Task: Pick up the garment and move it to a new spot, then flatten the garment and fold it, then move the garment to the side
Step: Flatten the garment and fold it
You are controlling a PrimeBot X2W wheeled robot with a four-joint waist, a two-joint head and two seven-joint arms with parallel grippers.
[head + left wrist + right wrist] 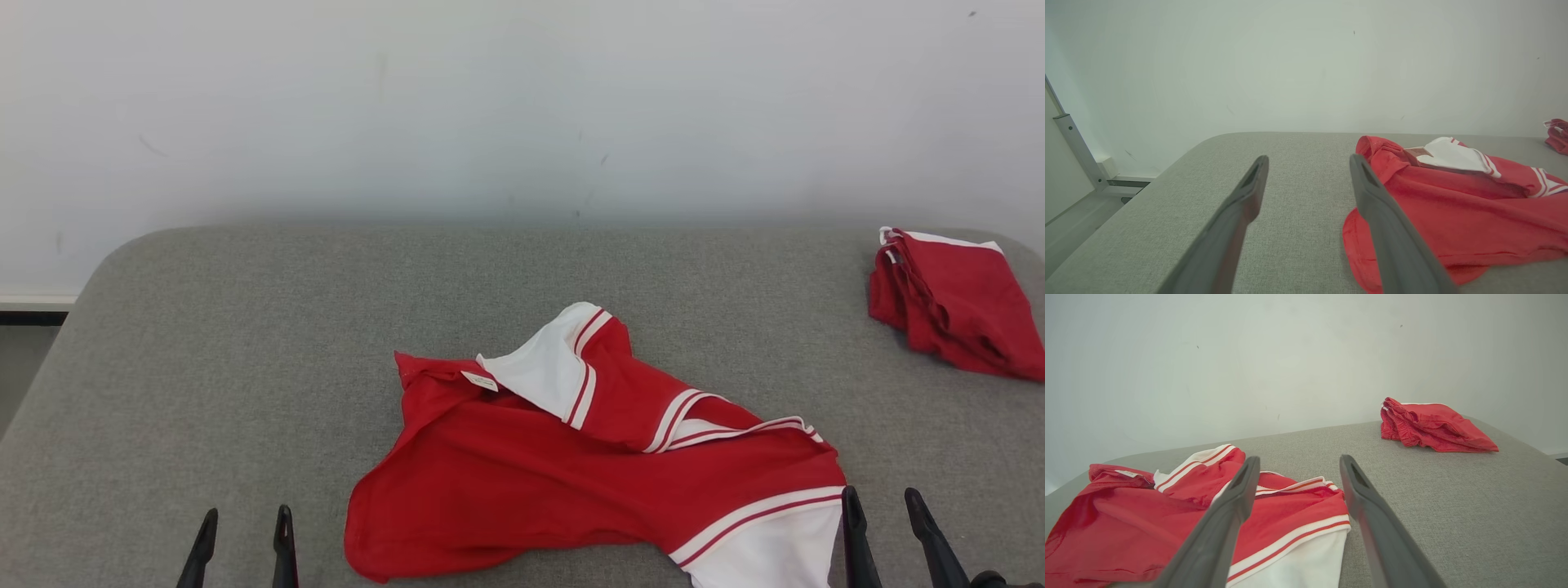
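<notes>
1. The red and white garment [571, 474] lies crumpled near the front middle of the grey bench [245, 327]. It reaches from the centre toward the robot's right.
2. It is mostly red. One white panel with red stripe trim is folded up at its far side, and a second white panel lies at its near right corner. A small white label [480, 380] shows near its far left edge.
3. The left end effector [245, 523] hangs low over bare bench, to the left of the garment's hem and apart from it. Its two dark fingers are spread and hold nothing.
4. In the left wrist view, the left end effector [1308, 159] points toward the wall, with the garment [1453, 212] off to its right.
5. The right end effector [880, 498] is released too and holds nothing. Its inner finger stands just beside the garment's white corner; whether it touches the cloth cannot be told.
6. In the right wrist view, the right end effector [1299, 459] has grey bench between its fingertips, and the garment [1126, 526] spreads to its left.
7. A folded red garment [955, 302] sits at the far right of the bench, well apart from the crumpled one.
8. A pale wall [522, 106] rises behind the bench.
</notes>
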